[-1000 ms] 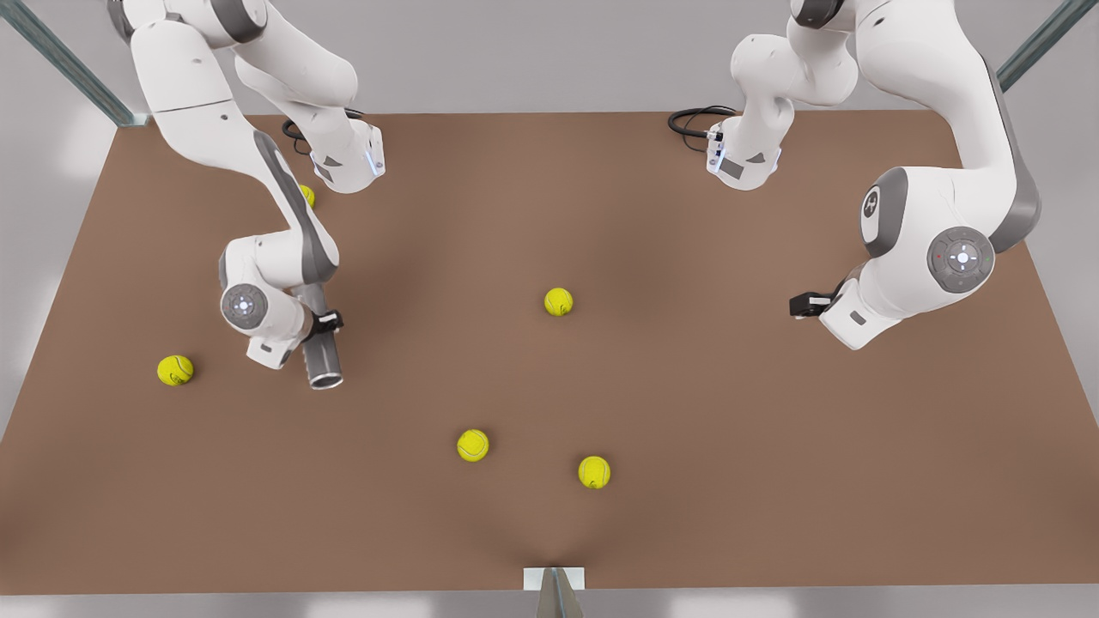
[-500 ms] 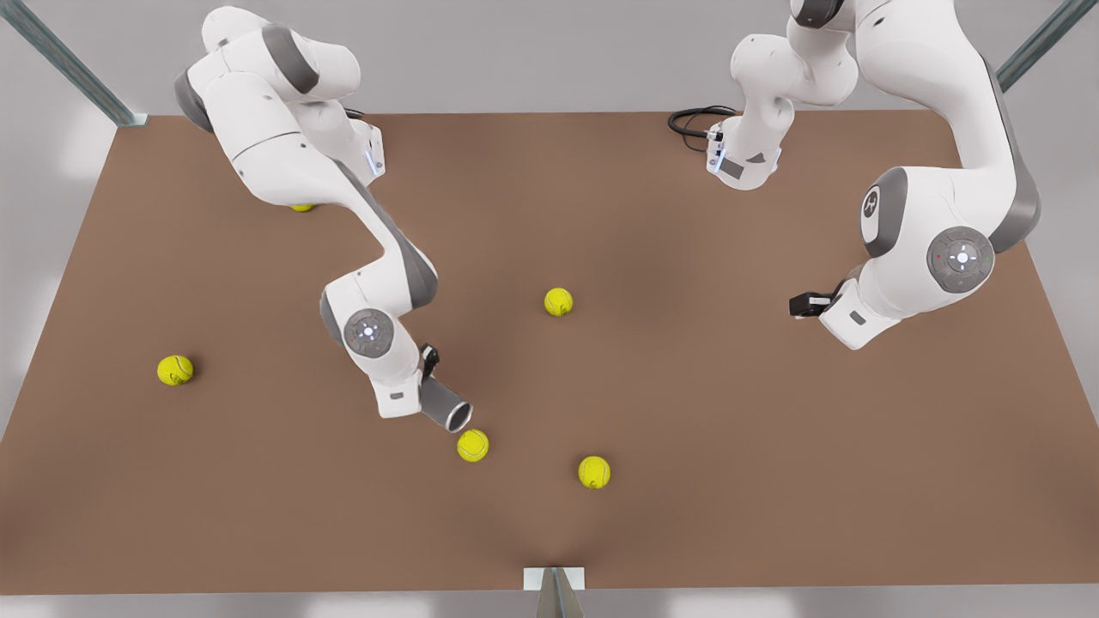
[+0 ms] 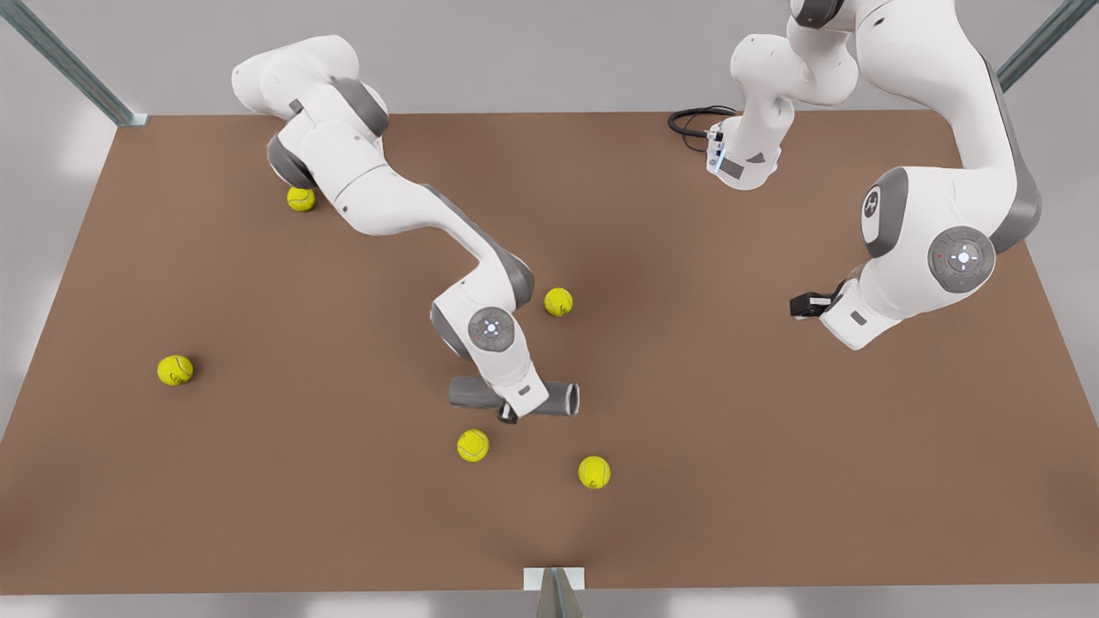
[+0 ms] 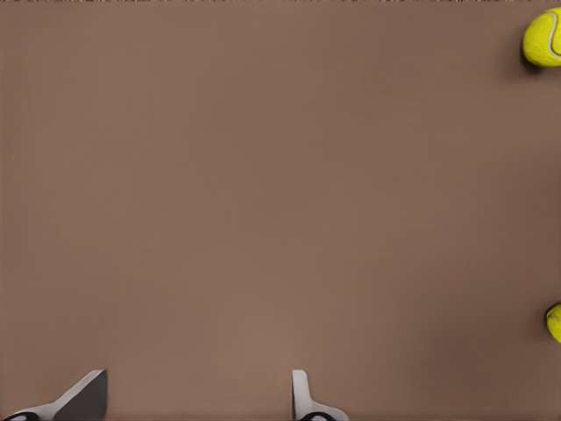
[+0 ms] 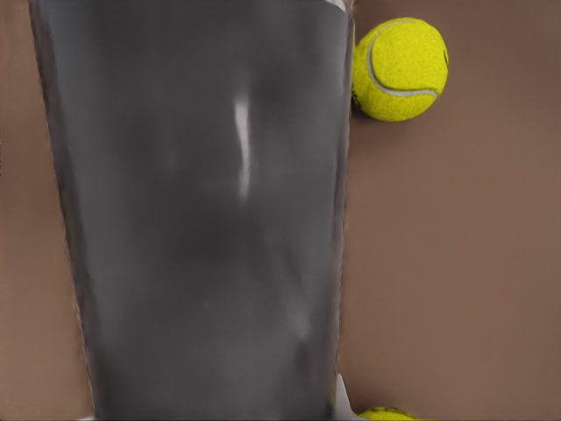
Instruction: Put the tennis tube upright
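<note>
**Tennis tube held level above mid-desk, not yet stood up**

Nearest lie two loose balls, one (image 3: 473, 445) just nearer than the tube and one (image 3: 594, 471) toward the front view's right. Beyond them, the right claw (image 3: 508, 413) grips the tennis tube (image 3: 470, 392) at mid-length; the tube lies horizontal, lighter rim toward the front view's right, close over the desk (image 3: 773, 481). To do the step well, rotate the wrist until the tube's axis is vertical, lower the closed end flat onto bare desk away from both balls, and release only once seated. Farther right, the left claw (image 4: 197, 395) waits over bare desk, fingers (image 4: 301, 395) spread apart and holding nothing.
</note>
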Available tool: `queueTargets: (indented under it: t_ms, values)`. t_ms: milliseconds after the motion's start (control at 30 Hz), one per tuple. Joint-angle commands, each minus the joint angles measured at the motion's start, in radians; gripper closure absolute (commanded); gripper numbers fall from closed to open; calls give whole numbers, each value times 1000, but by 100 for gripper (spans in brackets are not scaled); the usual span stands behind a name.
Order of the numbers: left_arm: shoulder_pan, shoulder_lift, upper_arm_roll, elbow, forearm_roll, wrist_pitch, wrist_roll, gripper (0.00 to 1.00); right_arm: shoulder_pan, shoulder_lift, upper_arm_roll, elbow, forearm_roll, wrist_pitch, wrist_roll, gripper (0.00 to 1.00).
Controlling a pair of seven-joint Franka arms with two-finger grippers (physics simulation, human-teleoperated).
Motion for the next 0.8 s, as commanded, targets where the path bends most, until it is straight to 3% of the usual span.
queueTargets:
  t_ms: [0,133,200,233,567,667,733,767]
  values:
    - [0,0,0,0,0,-1,0,0,2,2,0,4,-1,3,-11,29]
    - [0,0,0,0,0,-1,0,0,29,21,-32,9,-1,37,-94,27]
    - [0,0,0,0,0,-1,0,0,31,25,-32,9,-1,37,-85,5]
    - [0,1,0,0,0,-1,0,0,32,25,-32,9,-1,37,-87,0]
    - [-1,6,0,0,-23,2,-5,0,37,22,-31,7,2,20,-91,0]
    - [28,55,0,8,-221,102,-8,0,8,-70,-25,21,117,-187,-91,0]
    - [28,77,-6,8,-244,160,-6,0,-162,-244,67,-28,151,-348,-84,0]
    - [29,78,-20,8,-265,177,-6,0,-250,-439,75,-279,159,-301,-52,0]
